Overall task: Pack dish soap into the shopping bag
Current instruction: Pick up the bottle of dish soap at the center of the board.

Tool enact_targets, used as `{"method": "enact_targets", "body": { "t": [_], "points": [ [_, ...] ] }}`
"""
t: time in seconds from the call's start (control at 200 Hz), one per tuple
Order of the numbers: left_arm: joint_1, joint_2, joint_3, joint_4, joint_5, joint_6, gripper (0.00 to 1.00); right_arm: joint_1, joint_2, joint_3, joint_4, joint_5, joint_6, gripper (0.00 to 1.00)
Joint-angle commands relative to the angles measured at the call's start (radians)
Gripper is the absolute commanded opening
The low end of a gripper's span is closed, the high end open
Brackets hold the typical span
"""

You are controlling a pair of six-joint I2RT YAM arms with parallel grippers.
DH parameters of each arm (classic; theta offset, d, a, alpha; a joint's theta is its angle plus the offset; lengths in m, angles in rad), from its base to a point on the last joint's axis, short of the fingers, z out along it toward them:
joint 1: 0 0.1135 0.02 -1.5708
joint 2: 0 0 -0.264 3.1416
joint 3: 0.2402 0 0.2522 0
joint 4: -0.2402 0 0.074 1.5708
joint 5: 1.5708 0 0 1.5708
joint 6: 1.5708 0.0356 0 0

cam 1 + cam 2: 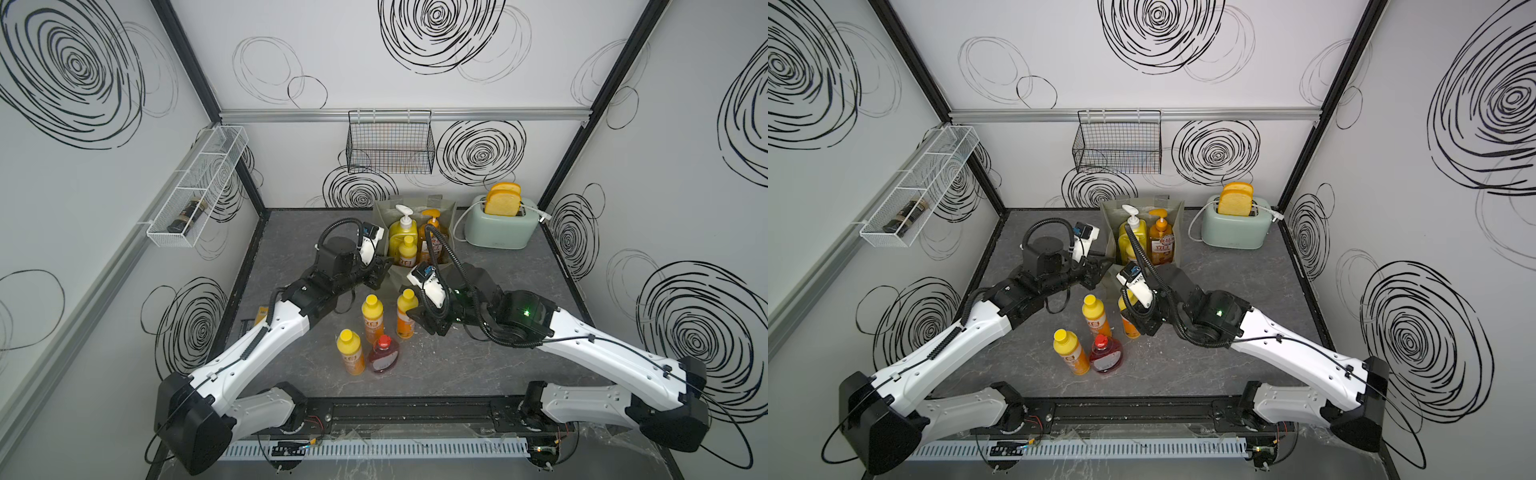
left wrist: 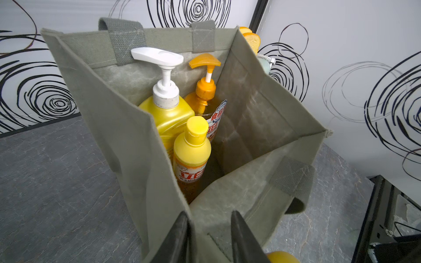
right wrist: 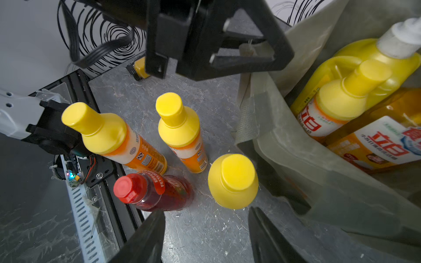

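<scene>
The grey-green shopping bag stands open at the back of the table. Inside it are a big yellow white-pump bottle, an amber orange-pump bottle and a small orange yellow-capped bottle. My left gripper is part open at the bag's near rim, with fabric between its fingers. Three small orange bottles and a squat red bottle stand on the table. My right gripper is open and holds nothing. It hangs beside the orange bottle nearest the bag.
A mint toaster with bread slices sits at the back right, its cord beside the bag. A black wire basket hangs on the back wall. A white wire shelf on the left wall holds a dark jar.
</scene>
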Motion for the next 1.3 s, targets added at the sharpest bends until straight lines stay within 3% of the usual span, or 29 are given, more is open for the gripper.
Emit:
{"method": "enact_targets", "body": {
  "t": [0.0,0.395,0.53,0.64,1.051,1.296],
  "points": [
    [-0.014,0.004,-0.011,0.049,0.031,-0.003,0.36,0.004,0.018,-0.002,0.059,0.038,0.028,0.64],
    [-0.014,0.004,-0.009,0.047,0.029,0.002,0.36,-0.018,0.093,0.005,0.100,0.107,0.036,0.65],
    [-0.014,0.005,-0.009,0.046,0.030,0.002,0.37,-0.033,0.108,0.002,0.126,0.082,0.034,0.59],
    [-0.016,0.005,-0.008,0.043,0.026,0.004,0.37,-0.035,0.120,-0.001,0.136,0.066,0.030,0.47],
    [-0.016,0.006,-0.006,0.039,0.023,0.007,0.36,-0.053,0.126,-0.038,0.143,0.047,0.033,0.54],
    [-0.016,0.006,-0.006,0.039,0.022,0.007,0.36,-0.058,0.128,-0.039,0.145,0.036,0.033,0.42]
  ]
}}
